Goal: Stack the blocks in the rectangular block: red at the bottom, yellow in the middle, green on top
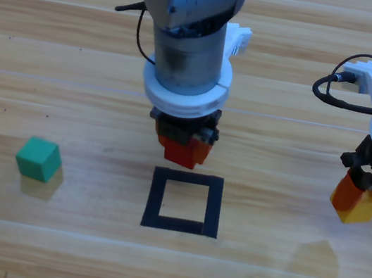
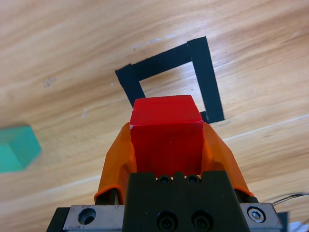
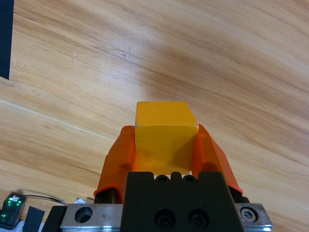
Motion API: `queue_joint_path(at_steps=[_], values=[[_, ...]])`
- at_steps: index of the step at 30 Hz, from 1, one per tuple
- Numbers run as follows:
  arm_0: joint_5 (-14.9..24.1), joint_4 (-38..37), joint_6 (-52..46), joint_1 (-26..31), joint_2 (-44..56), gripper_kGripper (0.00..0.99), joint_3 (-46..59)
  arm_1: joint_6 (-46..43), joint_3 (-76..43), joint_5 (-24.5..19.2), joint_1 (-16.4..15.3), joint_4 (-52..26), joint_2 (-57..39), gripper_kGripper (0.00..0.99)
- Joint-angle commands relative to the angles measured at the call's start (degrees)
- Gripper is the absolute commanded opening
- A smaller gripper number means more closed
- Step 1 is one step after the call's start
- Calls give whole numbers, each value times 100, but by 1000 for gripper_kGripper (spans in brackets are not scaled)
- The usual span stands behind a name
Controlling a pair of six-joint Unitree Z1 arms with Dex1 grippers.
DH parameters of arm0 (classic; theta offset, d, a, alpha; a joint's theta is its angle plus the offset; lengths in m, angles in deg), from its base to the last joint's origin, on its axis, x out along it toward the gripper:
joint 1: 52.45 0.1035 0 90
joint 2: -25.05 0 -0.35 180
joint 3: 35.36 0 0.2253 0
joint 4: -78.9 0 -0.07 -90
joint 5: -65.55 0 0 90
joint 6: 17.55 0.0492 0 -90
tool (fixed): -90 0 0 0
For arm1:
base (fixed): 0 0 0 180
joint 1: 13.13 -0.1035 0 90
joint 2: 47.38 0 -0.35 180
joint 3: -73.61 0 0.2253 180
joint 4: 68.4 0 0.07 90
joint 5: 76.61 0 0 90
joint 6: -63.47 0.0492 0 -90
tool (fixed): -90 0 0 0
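Left gripper clenches red just behind the outline, nearer arm. Right gripper grasps yellow, well right. Green rests on surface, far left.

Green cube cut off by left wrist view's edge.

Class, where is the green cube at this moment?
In the high view the green cube sits on the bare table at far left, well apart from the black tape outline, with neither end effector near it.
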Motion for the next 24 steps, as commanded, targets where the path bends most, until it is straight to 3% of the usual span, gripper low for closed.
queue_joint_path(at_steps=[1, 8, 24], values=[[22, 53, -1038, -150, -64, 0, 106, -34, -160, 0, 65, 30, -132, 0], [-119, 70, -2119, -159, -170, 0, 361, -113, -160, 0, 65, 30, -105, 0], [-189, -264, -2427, -326, -460, 0, 264, -122, -160, 0, 65, -6, -35, 0]])
